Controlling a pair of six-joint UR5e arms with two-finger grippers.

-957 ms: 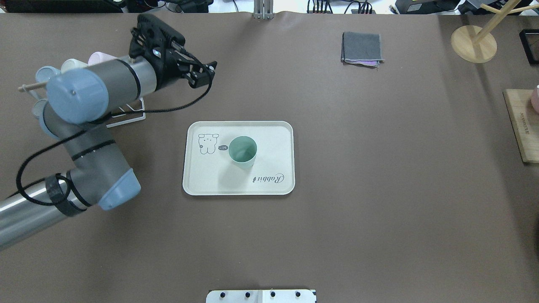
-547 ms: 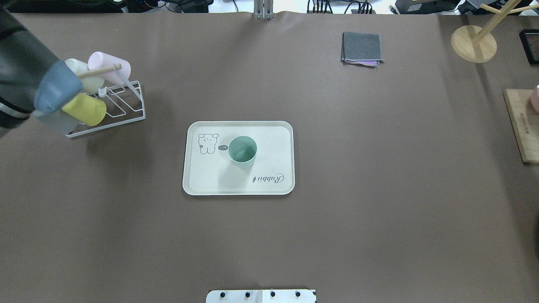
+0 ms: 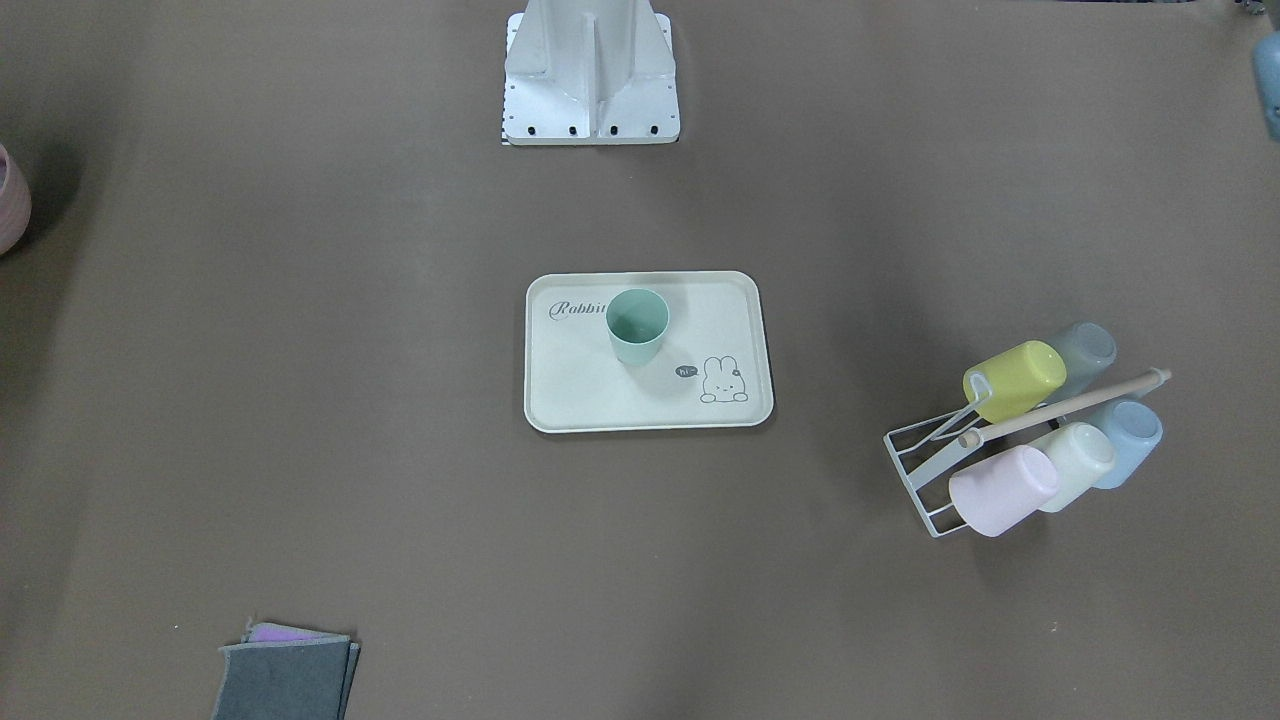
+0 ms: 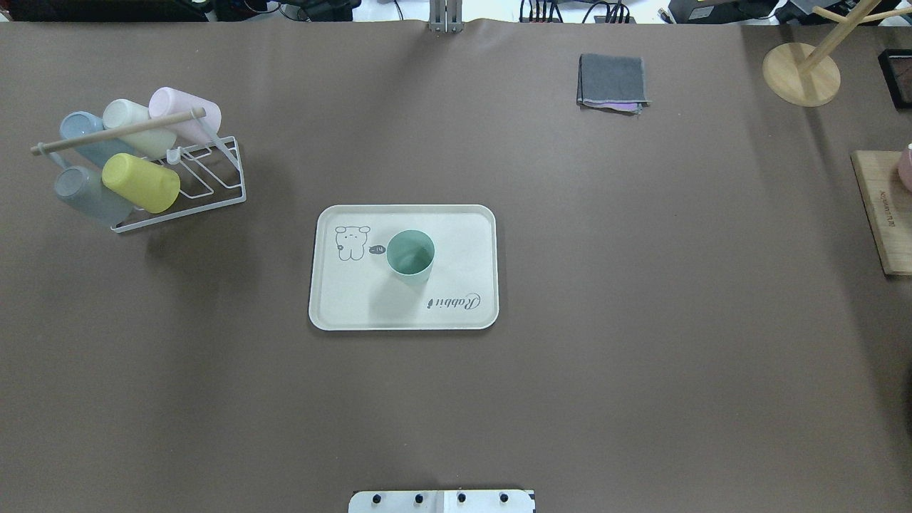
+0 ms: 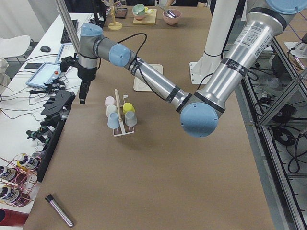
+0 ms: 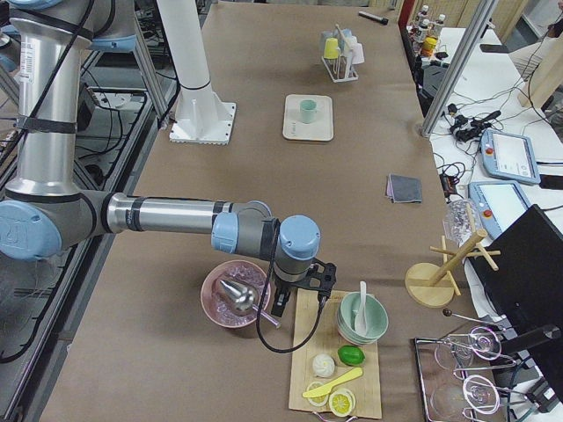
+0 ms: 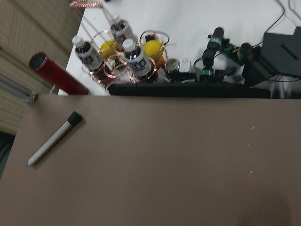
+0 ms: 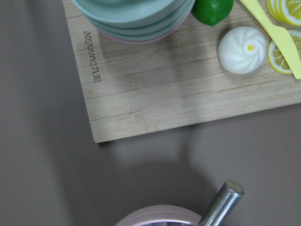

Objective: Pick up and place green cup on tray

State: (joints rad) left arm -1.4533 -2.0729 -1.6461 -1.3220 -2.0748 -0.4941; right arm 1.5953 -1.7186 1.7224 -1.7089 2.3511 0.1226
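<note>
The green cup (image 4: 410, 254) stands upright on the cream tray (image 4: 342, 313), next to the bunny drawing. Both also show in the front-facing view, the cup (image 3: 637, 325) on the tray (image 3: 570, 410). No gripper is near them. My left gripper (image 5: 83, 96) shows only in the exterior left view, beyond the cup rack near the table's left edge; I cannot tell if it is open or shut. My right gripper (image 6: 280, 306) shows only in the exterior right view, low over the wooden board's edge at the table's right end; I cannot tell its state either.
A white wire rack (image 4: 178, 192) holds a yellow cup (image 4: 140, 183) and several pale cups at the back left. A folded grey cloth (image 4: 613, 82) lies at the back right. A wooden board (image 4: 880, 214) and a pink bowl (image 6: 230, 294) are at the right end.
My left arm has swung out of the overhead view to the left, uncovering the cup rack. The green cup and the tray have not moved.
</note>
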